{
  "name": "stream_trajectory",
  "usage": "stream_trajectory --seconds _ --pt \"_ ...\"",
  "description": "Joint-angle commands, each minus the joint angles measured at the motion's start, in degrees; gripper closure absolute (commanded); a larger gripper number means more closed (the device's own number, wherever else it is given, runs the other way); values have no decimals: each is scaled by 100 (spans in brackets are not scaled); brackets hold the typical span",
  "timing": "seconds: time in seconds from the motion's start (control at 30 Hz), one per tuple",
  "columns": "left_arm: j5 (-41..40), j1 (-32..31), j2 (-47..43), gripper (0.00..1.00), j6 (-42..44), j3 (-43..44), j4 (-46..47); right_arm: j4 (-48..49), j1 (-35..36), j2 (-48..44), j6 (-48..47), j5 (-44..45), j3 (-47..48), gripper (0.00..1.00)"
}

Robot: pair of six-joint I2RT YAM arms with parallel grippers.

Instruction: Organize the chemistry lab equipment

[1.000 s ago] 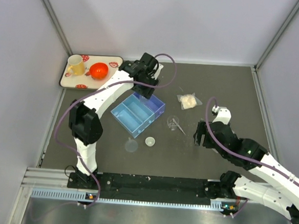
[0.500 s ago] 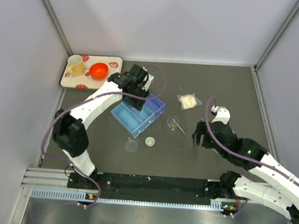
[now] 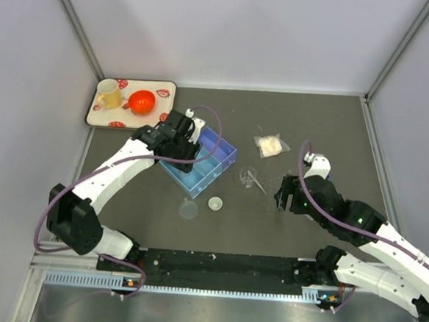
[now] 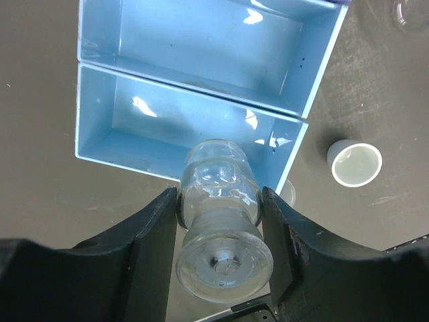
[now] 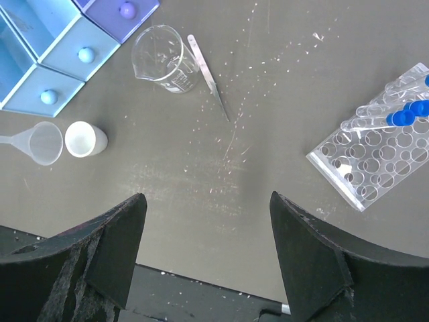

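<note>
We see the left gripper point(image 4: 218, 204) about half closed, its fingers point(image 4: 157, 221) pressed on both sides of a small clear bottle point(image 4: 218, 176), which it holds. The bottle hangs over the rim of one compartment of the blue divided tray point(image 3: 208, 172); we can't tell if it touches. The tray sits mid-table, a bit left of centre. The right gripper point(image 5: 206, 201) is spread wide with nothing between the jaws, hovering over bare table point(image 3: 334, 132) toward the right edge. A clear beaker point(image 5: 161, 59) stands just right of the tray, with the thin rod point(image 5: 209, 75) lying beside it. The funnel point(image 5: 41, 142) and a small white cup point(image 5: 86, 139) sit side by side between the tray and the near edge. The gridded tube rack point(image 5: 365, 161) lies apart, with blue-capped tubes point(image 5: 402, 115) on it. A patterned tray point(image 3: 100, 112) sits in the far left corner, carrying the yellow mug point(image 3: 109, 94) and orange-red bowl point(image 3: 141, 101).
</note>
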Motion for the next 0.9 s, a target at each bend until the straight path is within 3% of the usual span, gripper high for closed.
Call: stream_trajectory --seconds 0.0,0.2,0.87 --pt "319 82 -427 77 -34 -480 730 149 141 -79 80 -52 79 26" --pt "470 91 -630 75 134 -1122 1275 114 193 -17 124 -43 158 26" --pt "602 91 328 73 423 -1114 1477 202 343 97 45 282 132 26"
